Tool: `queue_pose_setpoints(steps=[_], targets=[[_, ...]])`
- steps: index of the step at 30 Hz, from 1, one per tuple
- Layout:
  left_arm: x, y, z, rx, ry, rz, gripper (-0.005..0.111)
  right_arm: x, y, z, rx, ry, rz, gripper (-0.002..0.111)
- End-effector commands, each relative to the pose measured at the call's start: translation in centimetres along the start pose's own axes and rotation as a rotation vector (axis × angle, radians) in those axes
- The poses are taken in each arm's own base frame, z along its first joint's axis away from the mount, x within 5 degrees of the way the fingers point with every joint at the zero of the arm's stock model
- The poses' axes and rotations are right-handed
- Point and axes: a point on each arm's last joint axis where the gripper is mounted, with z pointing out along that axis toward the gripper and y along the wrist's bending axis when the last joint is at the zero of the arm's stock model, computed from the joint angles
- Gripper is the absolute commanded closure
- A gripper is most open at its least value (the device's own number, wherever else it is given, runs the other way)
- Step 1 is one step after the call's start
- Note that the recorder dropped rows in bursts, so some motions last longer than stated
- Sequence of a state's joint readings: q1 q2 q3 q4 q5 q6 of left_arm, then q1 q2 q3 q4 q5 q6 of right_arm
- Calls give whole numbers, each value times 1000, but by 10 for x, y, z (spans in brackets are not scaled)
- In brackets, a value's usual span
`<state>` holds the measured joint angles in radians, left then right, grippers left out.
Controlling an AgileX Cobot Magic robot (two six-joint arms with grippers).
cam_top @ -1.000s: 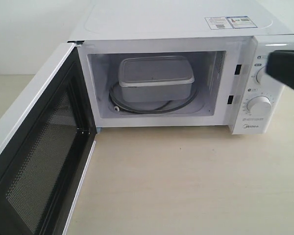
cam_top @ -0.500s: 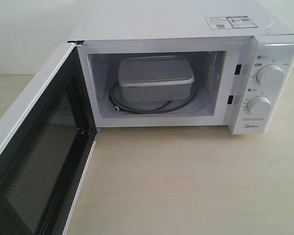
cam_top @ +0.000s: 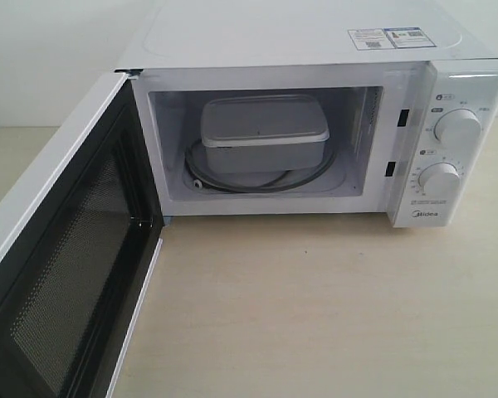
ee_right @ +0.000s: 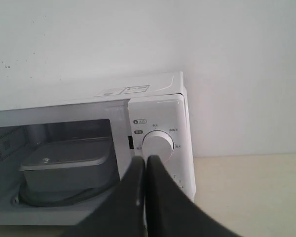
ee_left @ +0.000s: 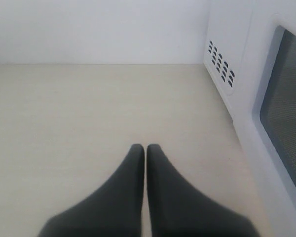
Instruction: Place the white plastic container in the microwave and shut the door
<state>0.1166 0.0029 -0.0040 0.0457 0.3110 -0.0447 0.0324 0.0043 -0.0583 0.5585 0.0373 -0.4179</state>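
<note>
Container loaded, door wide open
The white plastic container sits on the turntable inside the microwave. The rigid door on the left should swing lightly if pushed on its outer face near the free edge. Left gripper and right gripper are both pinched together, empty.

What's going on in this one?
The white plastic container sits inside the microwave, and the door stands wide open. Neither arm holds anything. The left gripper, fingers together, is by the door's outer face. The right gripper, also shut, faces the upper dial. The door is not yet closed.
</note>
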Motion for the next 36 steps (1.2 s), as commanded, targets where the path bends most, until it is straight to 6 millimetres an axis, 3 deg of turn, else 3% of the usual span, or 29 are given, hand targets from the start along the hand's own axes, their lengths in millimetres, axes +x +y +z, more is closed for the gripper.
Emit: queue_pose_setpoints(steps=[1, 7, 15, 23, 36], targets=[[1, 0, 0, -1, -3, -13, 103, 7, 3, -1, -29, 69, -17, 108], [1, 0, 0, -1, -3, -13, 103, 31, 2, -1, -46, 179, -13, 108], [1, 0, 0, -1, -3, -13, 103, 48, 3, -5, -71, 369, -97, 108], [1, 0, 0, -1, -3, -13, 103, 47, -6, -5, 36, 368, -61, 108], [1, 0, 0, -1, -3, -13, 103, 47, -8, -5, 45, 369, -116, 108]])
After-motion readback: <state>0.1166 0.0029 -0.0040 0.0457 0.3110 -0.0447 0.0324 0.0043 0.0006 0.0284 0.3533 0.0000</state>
